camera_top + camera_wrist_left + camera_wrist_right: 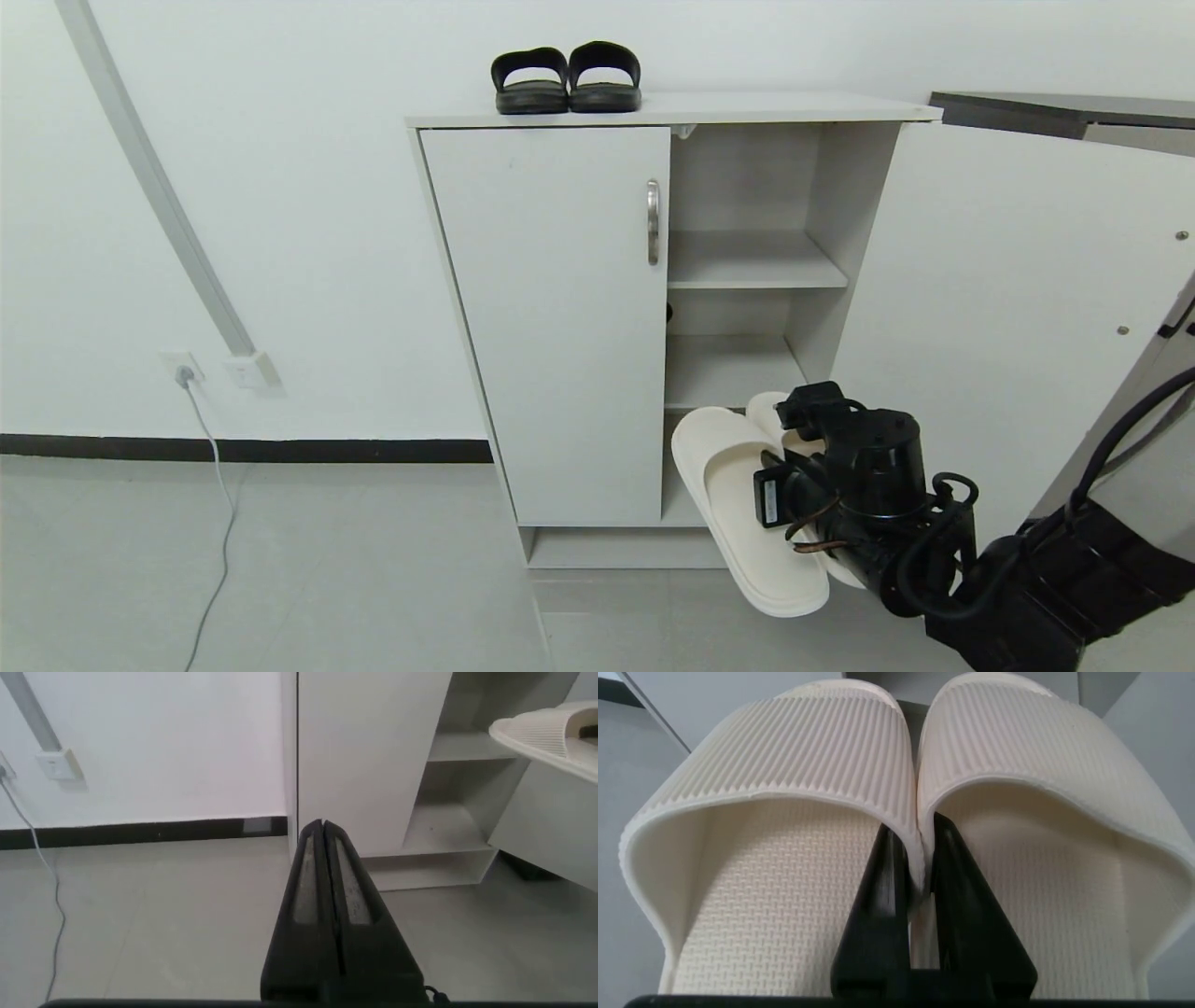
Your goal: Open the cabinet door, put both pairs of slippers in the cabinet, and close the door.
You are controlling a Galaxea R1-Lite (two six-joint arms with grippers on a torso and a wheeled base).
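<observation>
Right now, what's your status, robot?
Right gripper shut on cream ribbed slippers before open white cabinet. Left gripper shut, empty. Black open-toe slippers on cabinet top. Left door closed.

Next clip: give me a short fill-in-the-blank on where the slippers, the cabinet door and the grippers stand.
1. The white slippers are held by the robot's ____ arm.
2. The black slippers rest on ____ of the cabinet.
3. The cabinet's right-hand door stands ____.
4. The left gripper, jaws shut, holds ____.
Missing words: right; top; open; nothing.
</observation>
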